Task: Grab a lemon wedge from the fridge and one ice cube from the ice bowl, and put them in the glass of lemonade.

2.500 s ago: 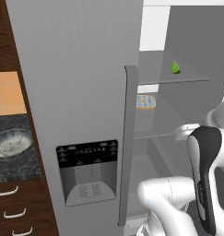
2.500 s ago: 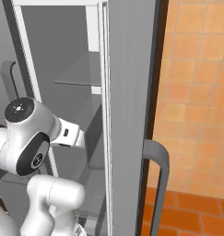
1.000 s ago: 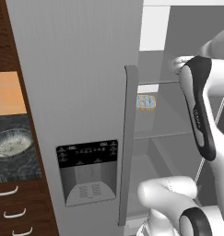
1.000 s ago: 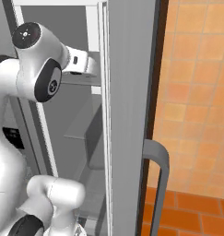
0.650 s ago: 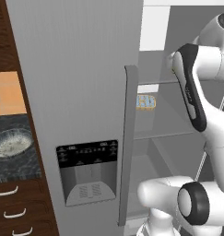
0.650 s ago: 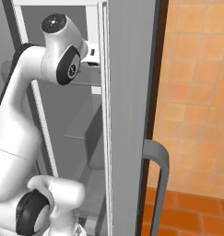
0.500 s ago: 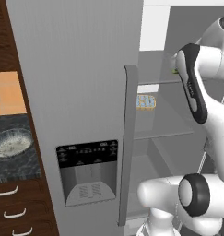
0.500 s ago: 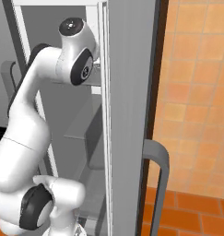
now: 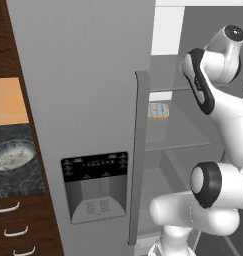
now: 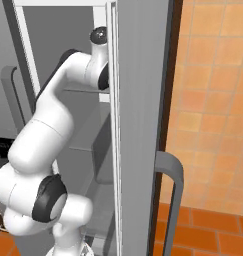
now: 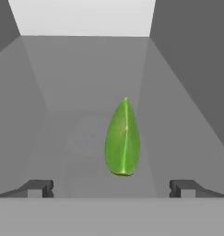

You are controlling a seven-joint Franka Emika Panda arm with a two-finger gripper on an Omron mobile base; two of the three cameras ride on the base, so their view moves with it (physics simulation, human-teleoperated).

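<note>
The grey fridge [image 9: 83, 75] has its left door closed and its right door [image 10: 138, 125] swung open. My arm reaches into the upper shelf. In the hand view the lemon wedge [image 11: 123, 138], a small yellow-green pointed piece, lies on the grey shelf floor just ahead. It sits slightly right of the middle between my fingertips [image 11: 37, 188]. My gripper [image 11: 111, 189] is open, with nothing between its fingers and clear of the wedge. The ice bowl [image 9: 13, 155] sits on the dark counter left of the fridge. The glass of lemonade is out of view.
The shelf's grey side walls close in on both sides of the hand. A small blue and yellow pack [image 9: 158, 110] lies on the shelf below. The open door's handle [image 10: 170, 200] stands against an orange tiled wall. Wood drawers [image 9: 13, 232] sit below the counter.
The arm has swung up from low in front of the fridge and reached into the upper shelf. The wedge, seen earlier in the left base view, is now covered by the arm.
</note>
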